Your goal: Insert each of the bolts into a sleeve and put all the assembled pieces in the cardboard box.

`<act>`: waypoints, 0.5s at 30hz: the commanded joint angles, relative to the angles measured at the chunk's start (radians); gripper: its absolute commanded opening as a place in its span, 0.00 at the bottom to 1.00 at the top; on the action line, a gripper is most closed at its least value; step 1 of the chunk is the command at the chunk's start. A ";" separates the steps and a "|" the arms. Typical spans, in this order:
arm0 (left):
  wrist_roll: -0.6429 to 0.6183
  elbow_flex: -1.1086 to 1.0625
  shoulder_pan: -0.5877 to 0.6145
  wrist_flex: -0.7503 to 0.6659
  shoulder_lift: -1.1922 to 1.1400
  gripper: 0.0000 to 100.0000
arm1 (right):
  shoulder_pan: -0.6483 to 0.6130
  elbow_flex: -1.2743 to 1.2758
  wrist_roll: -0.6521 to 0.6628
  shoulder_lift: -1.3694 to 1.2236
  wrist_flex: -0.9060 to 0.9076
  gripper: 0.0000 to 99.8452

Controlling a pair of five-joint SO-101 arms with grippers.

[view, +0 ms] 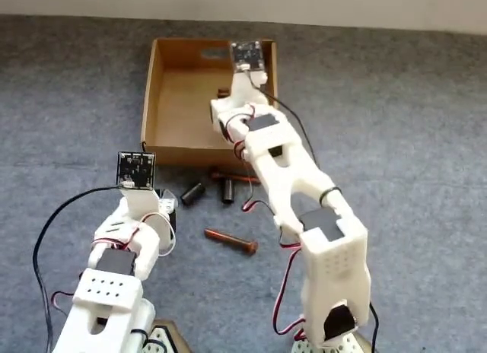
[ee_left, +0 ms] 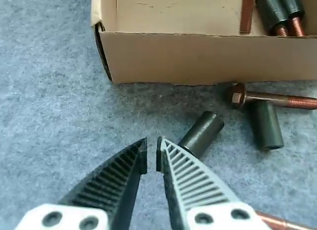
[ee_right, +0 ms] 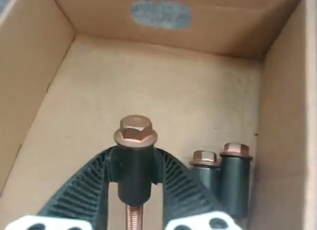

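Note:
My right gripper (ee_right: pixel 134 158) hangs inside the cardboard box (ee_right: pixel 163 86), shut on an assembled piece (ee_right: pixel 134 175), a copper bolt in a black sleeve. Two more assembled pieces (ee_right: pixel 223 173) stand side by side against the box wall. In the high view the right arm (view: pixel 266 140) stretches over the box (view: pixel 156 102). My left gripper (ee_left: pixel 151 153) hovers over the carpet in front of the box wall (ee_left: pixel 198 56), partly open and empty. Just beyond its tip lies a loose sleeve (ee_left: pixel 200 134). A second sleeve (ee_left: pixel 266 125) and a bolt (ee_left: pixel 272 98) lie beside it.
Another loose bolt (view: pixel 230 241) lies on the grey carpet between the two arms. The two sleeves (view: pixel 192 193) (view: pixel 227 189) and a bolt (view: pixel 232 176) sit just in front of the box. Open carpet spreads to the left and right.

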State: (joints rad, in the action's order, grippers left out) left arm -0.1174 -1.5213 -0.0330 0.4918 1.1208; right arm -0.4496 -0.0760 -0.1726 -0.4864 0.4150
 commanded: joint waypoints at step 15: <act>0.011 0.004 -0.016 -0.020 0.019 0.07 | -0.002 -0.073 -0.009 -0.068 0.119 0.02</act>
State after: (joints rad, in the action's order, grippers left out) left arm -0.1174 -1.5213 -0.0330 0.4918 1.1208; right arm -0.4480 -0.0990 -0.1726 -0.5708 0.5209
